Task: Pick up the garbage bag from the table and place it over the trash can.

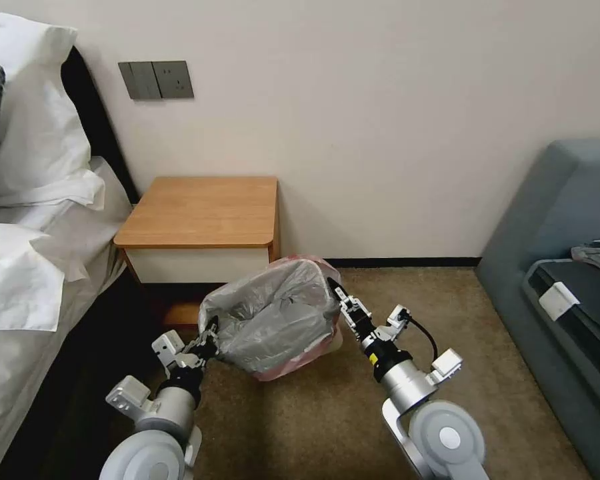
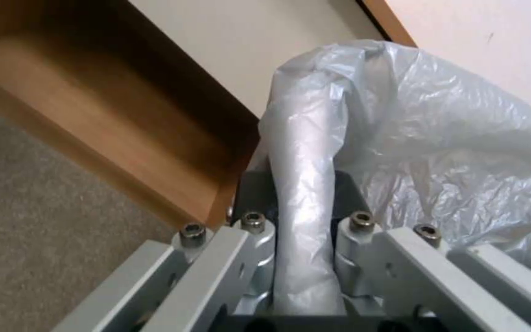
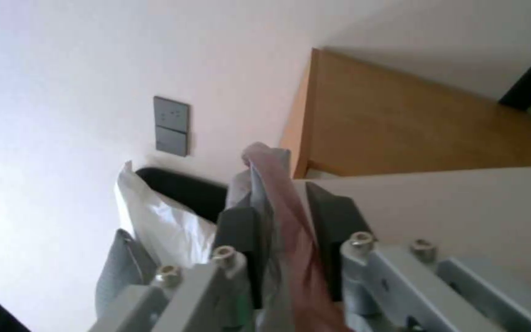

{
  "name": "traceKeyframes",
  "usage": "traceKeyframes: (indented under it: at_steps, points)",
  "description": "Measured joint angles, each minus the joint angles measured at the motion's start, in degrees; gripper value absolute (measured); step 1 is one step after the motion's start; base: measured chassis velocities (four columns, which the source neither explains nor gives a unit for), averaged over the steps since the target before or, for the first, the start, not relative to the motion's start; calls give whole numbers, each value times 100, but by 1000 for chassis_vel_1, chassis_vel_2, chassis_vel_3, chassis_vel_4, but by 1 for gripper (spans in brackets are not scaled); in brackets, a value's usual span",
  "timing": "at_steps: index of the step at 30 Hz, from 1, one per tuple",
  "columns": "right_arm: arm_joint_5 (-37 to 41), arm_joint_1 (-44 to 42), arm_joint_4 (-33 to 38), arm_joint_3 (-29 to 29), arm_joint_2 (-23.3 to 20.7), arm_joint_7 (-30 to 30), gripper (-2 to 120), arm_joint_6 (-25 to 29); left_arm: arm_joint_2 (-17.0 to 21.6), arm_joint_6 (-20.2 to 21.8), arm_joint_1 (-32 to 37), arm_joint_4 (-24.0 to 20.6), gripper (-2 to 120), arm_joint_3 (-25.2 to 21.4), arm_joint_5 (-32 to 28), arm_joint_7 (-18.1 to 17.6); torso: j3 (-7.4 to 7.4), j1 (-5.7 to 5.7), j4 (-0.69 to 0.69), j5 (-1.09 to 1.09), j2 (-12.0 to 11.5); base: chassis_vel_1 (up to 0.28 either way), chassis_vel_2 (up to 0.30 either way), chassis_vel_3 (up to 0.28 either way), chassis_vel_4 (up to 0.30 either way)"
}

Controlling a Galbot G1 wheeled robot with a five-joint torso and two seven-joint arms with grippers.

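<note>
Both hands pinch the wrinkled grey, pink-rimmed garbage bag [image 1: 273, 313] stretched open.

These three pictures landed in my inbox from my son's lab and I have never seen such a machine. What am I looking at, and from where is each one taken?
It is a two-armed robot on wheels, working in a bedroom. The wide picture comes from a camera on its head, looking down past its own arms. The other two come from small cameras on each wrist, so you see the metal jaws from very near.

Between the arms hangs a garbage bag, thin grey plastic with a pink-red rim, its mouth stretched open. The left gripper pinches one edge; the right gripper pinches the opposite edge. In the wrist views the plastic runs between the closed jaws.

Behind the bag stands a wooden nightstand against the wall, between a bed and a grey sofa. The bag hides whatever is beneath it.
</note>
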Motion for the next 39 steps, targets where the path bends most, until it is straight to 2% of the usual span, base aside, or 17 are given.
traceKeyframes:
  at_steps: [2,4,15,23,25,27,28,30,31,33,34,37,38,39]
  points:
    - [-59,7,-73,9,-3,-11,14,30,-2,11,-3,-20,7,-5,-48,-8,0,0,0,0,0,0,0,0,0]
    - [-237,40,-254,37,-24,-65,0,68,-2,22,-8,-50,7,-16,-120,-14,0,0,0,1,0,0,0,0,0]
    - [-741,250,-797,114,-84,16,0,127,25,66,-8,-147,7,-22,-229,12,0,0,0,1,0,0,0,0,0]
    - [-1142,198,-907,204,-111,-42,-1,101,21,102,-5,-196,7,-38,-297,28,0,0,0,1,0,0,0,0,0]
    - [-1191,166,-853,211,-125,-41,3,70,20,101,-6,-196,7,-43,-277,30,0,0,0,1,0,0,0,0,0]
    - [-1276,63,-728,263,-161,-35,14,25,8,93,-20,-190,7,-55,-226,35,0,0,0,1,0,0,0,0,0]
    - [-1276,63,-728,263,-161,-35,14,25,8,93,-20,-190,7,-55,-226,35,0,0,0,1,0,0,0,0,0]
    - [-1322,-87,-628,412,-185,-28,23,-46,2,81,-53,-170,7,-84,-175,33,0,0,0,1,0,0,0,0,0]
    - [-1322,-87,-628,412,-185,-28,23,-46,2,81,-53,-170,7,-84,-175,33,0,0,0,1,0,0,0,0,0]
    - [-1320,-327,-501,682,-216,-46,36,-128,2,66,-97,-151,7,-121,-144,10,0,0,0,1,0,0,0,0,0]
    - [-1320,-327,-501,682,-216,-46,36,-128,2,66,-97,-151,7,-121,-144,10,0,0,0,1,0,0,0,0,0]
    - [-1211,-667,-361,1072,-297,-172,49,-143,1,58,-128,-119,7,-144,-107,-22,0,0,-1,2,0,0,0,0,0]
    - [-1211,-667,-361,1072,-297,-172,49,-143,1,58,-128,-119,7,-144,-107,-22,0,0,-1,2,0,0,0,0,0]
    - [-1127,-775,-270,1220,-341,-233,56,-143,-4,57,-125,-98,7,-144,-46,-26,0,0,-1,1,0,0,0,0,0]
